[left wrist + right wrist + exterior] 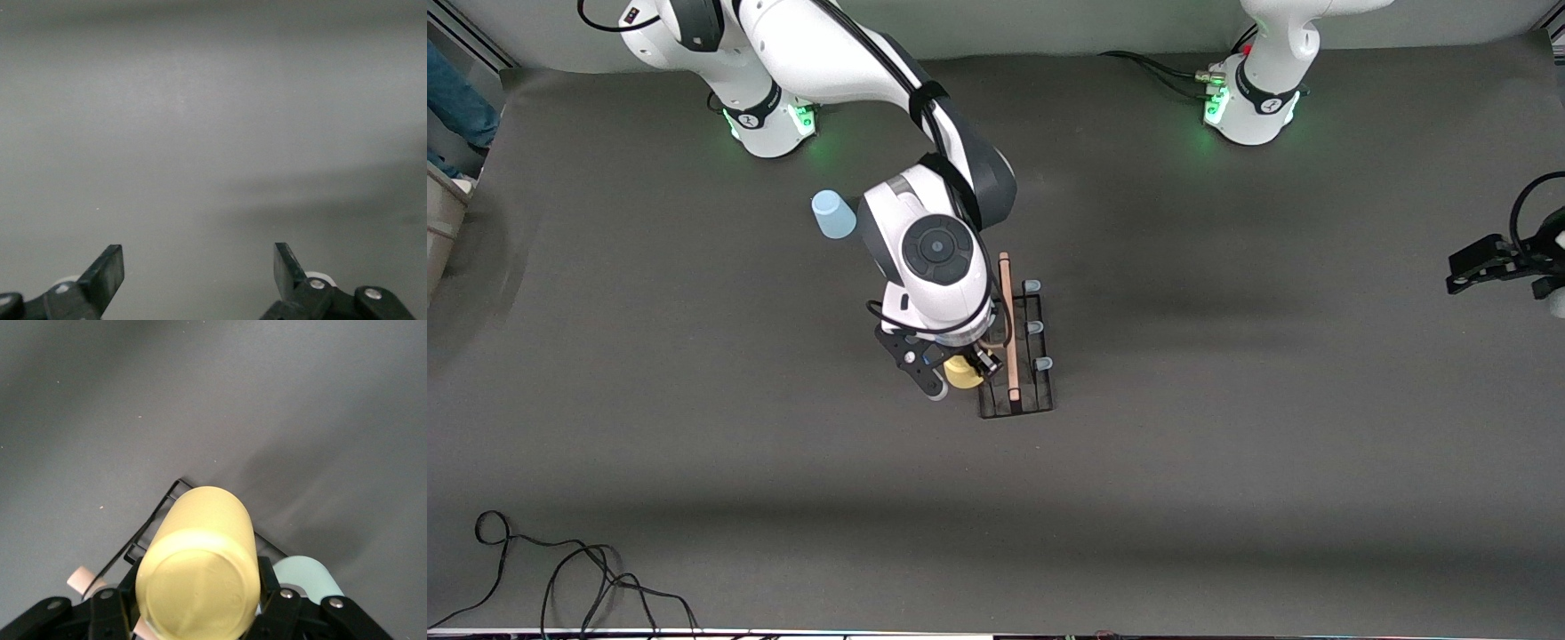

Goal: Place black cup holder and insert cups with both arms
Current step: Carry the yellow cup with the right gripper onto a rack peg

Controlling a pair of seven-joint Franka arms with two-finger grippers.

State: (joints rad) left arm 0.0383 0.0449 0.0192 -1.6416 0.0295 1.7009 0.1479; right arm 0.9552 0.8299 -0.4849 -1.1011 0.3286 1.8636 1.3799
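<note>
Dark grey matting covers the whole surface [1227, 444], flat and matte, with a loose cable at the 7 o'clock corner of the front view and a grey wall along the top; nothing crowds the work.

My right pincer [200, 613] is clamped on the yellow cup [197, 567], base toward the wrist camera, hanging over the black cup holder [1018, 342] at the end nearer the front camera; the holder sits mid-surface, its wooden rod handle [1008, 329] running 12 to 6 o'clock, with three pale-tipped pegs [1035, 327] showing bare along its 3 o'clock side; a pale green cup [307, 577] shows just beside the yellow one, seemingly already on a peg; the light blue cup [833, 214] stands upturned at about 10 o'clock from the holder, well apart.

I judge these tumblers light, thin and smooth, easily squashed or slipped, so a gentle hold across the wall suits; the wire holder looks stiff but light enough to skid, best taken by the rod.

My left pincer [199, 277] waits spread wide over bare matting at its own end.
</note>
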